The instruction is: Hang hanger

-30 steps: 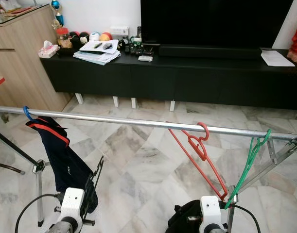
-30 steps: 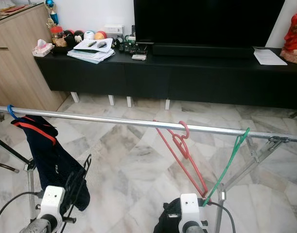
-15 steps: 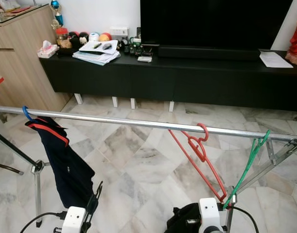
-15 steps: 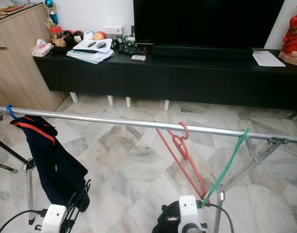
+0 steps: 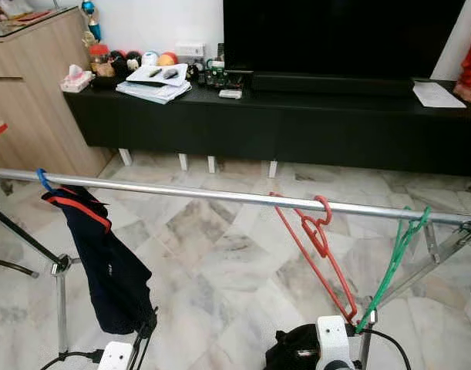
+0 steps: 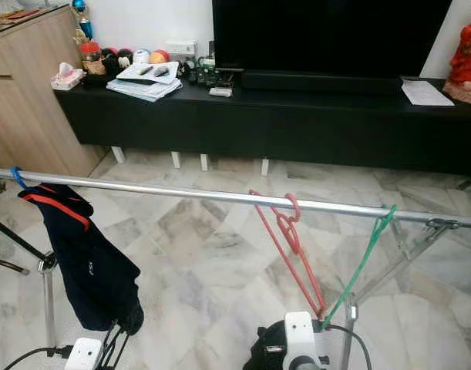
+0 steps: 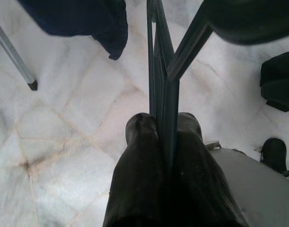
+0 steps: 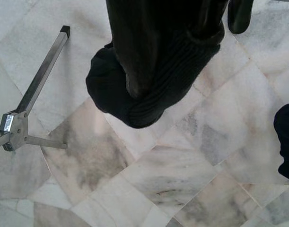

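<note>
a thin dark hanger [image 7: 161, 71] sits pinched between the left end effector's [image 7: 159, 137] closed fingers, low beneath the metal rail [image 5: 220, 196]. it looks light, stiff and slippery, best held near the hook's neck. the right end effector's [image 8: 153, 71] state is unclear. a red hanger [image 5: 318, 239] and green hanger [image 5: 393, 262] hang on the rail.

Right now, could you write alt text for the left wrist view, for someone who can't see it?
The left claw is shut on a dark hanger, its thin bars running up between the two black fingers. Below lies a pale marble floor, with the hem of a navy garment and a metal rack leg nearby.
</note>
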`<state>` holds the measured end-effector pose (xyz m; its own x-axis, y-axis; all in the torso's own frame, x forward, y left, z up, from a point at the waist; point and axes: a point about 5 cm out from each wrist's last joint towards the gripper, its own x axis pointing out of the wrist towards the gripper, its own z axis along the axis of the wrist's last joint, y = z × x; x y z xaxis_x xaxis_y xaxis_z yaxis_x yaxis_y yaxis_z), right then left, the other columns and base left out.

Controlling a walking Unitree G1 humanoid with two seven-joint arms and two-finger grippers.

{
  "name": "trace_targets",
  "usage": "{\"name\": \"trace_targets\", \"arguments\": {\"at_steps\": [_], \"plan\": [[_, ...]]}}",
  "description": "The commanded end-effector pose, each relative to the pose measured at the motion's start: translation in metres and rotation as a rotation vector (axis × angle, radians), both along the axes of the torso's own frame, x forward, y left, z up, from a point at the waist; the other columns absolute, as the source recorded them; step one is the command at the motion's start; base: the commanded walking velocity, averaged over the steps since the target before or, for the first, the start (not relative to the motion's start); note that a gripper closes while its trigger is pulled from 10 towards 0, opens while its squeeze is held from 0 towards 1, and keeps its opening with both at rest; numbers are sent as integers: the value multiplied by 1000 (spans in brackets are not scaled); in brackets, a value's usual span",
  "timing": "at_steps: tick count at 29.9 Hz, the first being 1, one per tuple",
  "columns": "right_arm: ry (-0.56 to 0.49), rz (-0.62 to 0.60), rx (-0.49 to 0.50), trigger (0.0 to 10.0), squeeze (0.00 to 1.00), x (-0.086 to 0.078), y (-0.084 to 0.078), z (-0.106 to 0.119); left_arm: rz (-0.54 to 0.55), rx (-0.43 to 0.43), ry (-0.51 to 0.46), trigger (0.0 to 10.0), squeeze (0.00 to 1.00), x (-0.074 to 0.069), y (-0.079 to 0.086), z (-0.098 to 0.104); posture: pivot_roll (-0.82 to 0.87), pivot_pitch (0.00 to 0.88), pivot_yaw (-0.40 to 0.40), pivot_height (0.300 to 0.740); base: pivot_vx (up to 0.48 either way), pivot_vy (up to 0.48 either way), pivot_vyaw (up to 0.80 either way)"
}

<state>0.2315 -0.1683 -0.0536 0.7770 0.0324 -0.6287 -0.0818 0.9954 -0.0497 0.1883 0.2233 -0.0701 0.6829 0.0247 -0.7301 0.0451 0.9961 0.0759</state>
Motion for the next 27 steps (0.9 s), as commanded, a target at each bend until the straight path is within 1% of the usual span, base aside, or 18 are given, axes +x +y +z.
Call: {"name": "trace_targets", "arguments": {"at_steps": [1, 3, 11, 16, 27], "plan": [[8, -9, 12, 10000, 0, -2, 2, -2, 14, 12, 46, 10000, 0, -10, 3, -5, 30, 64, 18, 740, 0, 345, 0], [7, -9, 12, 10000, 0, -2, 2, -1, 19, 13, 65, 10000, 0, -14, 1, -8, 32, 63, 16, 740, 0, 345, 0], [3, -8, 12, 10000, 0, -1, 2, -1, 26, 10, 91, 10000, 0, -20, -3, -12, 33, 62, 14, 740, 0, 345, 0], [0, -7, 12, 10000, 0, 0, 3, 0, 34, 15, 105, 10000, 0, -27, 2, -14, 33, 60, 14, 740, 0, 343, 0], [-5, -12, 10, 10000, 0, 2, 2, 1, 39, 17, 115, 10000, 0, -29, 5, -14, 34, 54, 14, 740, 0, 344, 0]]}}
